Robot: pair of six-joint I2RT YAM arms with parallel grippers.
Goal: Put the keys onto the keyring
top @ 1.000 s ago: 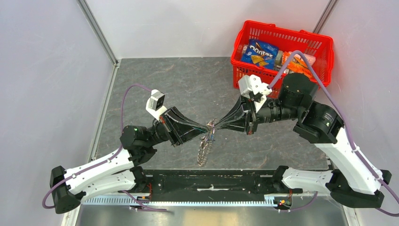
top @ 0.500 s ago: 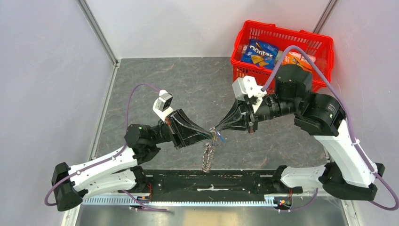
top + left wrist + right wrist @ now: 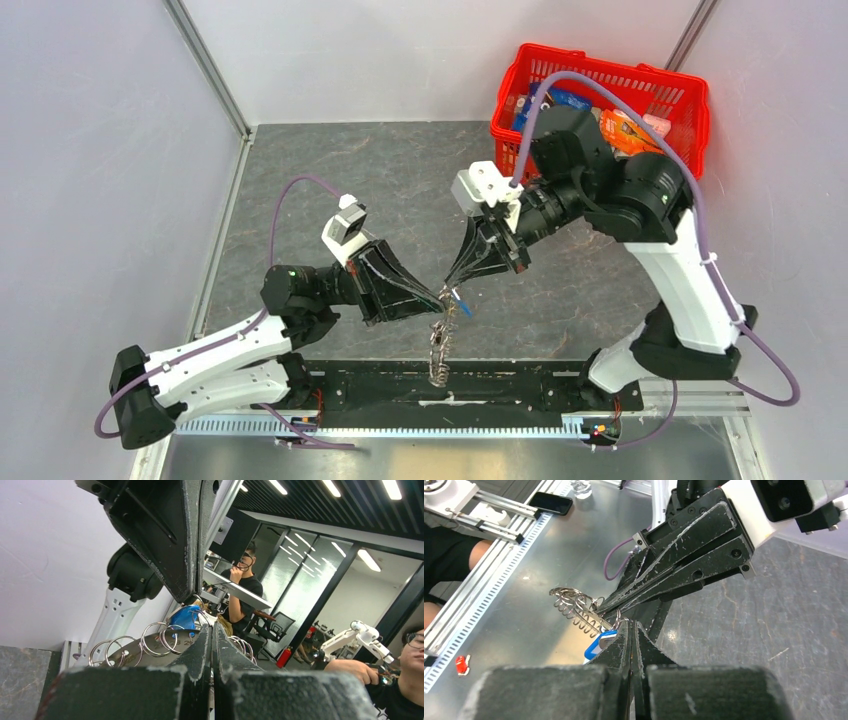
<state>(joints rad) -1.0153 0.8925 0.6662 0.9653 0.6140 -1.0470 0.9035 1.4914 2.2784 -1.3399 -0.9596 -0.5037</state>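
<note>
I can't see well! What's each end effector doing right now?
Left end effector: closed, holding the keyring.
Right end effector: closed, pinching the blue-tagged key.

Grey table (image 3: 350,180), red basket (image 3: 620,65) seemingly atop

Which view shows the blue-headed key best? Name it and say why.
Right wrist: the key lies close and sharp, its blue head clear. Left wrist shows only a blue patch behind the keyring loops; top external, a tiny blue speck.
</note>
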